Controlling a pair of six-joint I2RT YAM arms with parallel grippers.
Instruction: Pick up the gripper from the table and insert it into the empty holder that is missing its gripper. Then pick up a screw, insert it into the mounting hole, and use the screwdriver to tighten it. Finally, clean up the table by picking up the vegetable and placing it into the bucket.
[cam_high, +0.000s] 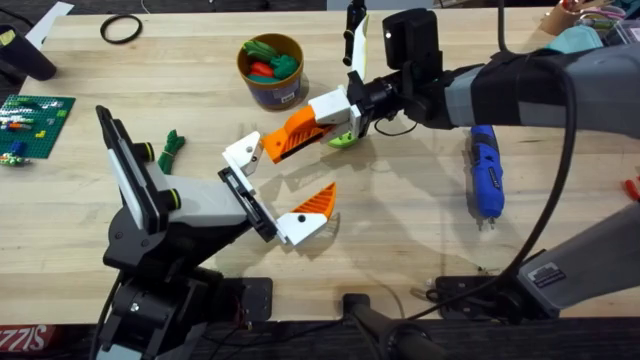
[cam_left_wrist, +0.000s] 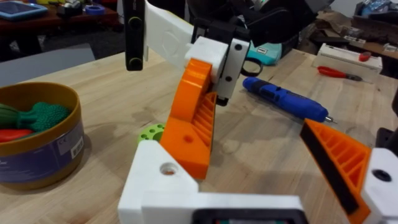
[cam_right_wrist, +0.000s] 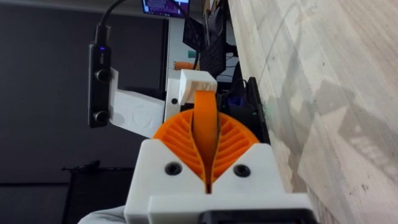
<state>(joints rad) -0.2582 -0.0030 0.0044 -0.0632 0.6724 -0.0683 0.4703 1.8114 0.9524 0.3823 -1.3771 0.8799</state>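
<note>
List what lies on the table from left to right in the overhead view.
Green building plate → black ring → small green vegetable → bucket → blue screwdriver.

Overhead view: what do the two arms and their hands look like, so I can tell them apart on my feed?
Both hands have white bodies with orange ribbed pads. The left hand sits on a black arm with yellow-green rings on the camera bar over its wrist. The right hand sits on a grey and black arm carrying a black box-shaped module, with black cables running back toward its base.
</note>
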